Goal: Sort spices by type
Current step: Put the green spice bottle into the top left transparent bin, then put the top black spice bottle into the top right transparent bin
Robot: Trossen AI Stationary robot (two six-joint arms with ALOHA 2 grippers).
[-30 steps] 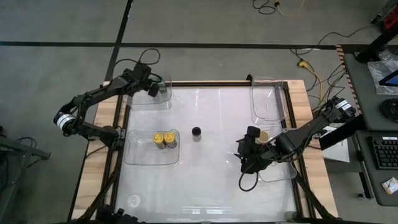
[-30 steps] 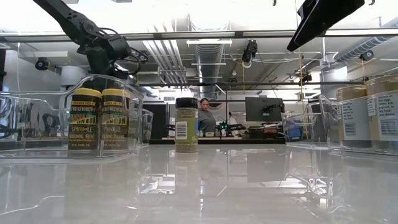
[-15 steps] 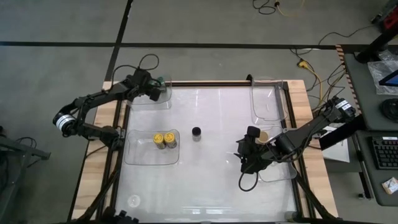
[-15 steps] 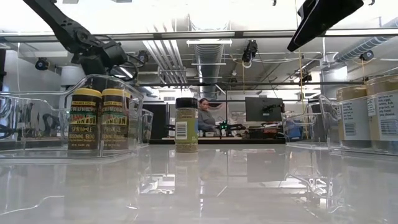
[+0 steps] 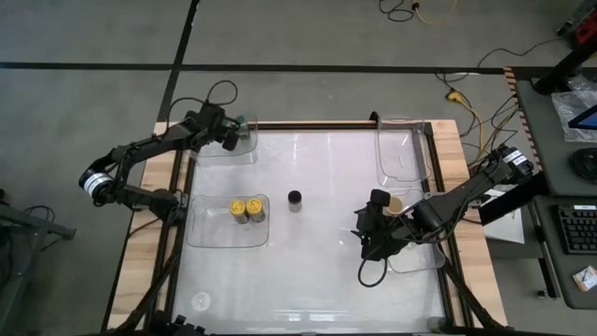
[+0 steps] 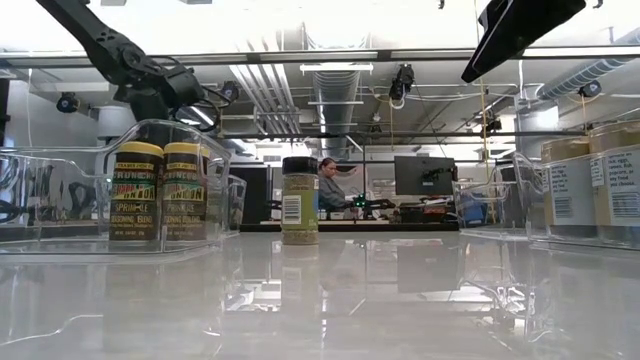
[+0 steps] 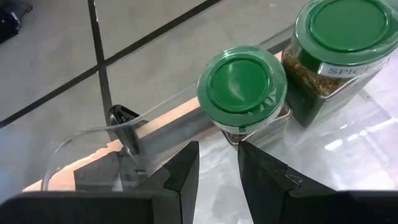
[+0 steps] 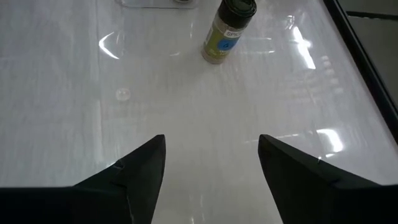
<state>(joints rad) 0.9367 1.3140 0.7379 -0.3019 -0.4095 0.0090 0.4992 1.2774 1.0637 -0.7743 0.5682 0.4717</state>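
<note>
Open counter [image 5: 317, 271] mid-span, trays at the edges.
Your left pincer [image 7: 217, 171] hangs nearly closed, empty, over two green-lidded jars [image 7: 242, 93] in the far-left tray [image 5: 244, 152]; right pincer [image 8: 211, 168] gapes wide, empty, facing the lone black-lidded jar [image 5: 295, 199].

Green-lidded jars [image 7: 242, 85], black-lidded jar [image 8: 227, 31]

**Spice jars, standing upright**

Two yellow-lidded jars [image 5: 247, 208] touch side by side at centre-left of the high view. A black-lidded jar [image 5: 295, 198] stands alone mid-frame. Two green-lidded jars [image 7: 244, 93] sit together; tan-lidded jars [image 6: 598, 180] stand at the low view's right edge.
</note>
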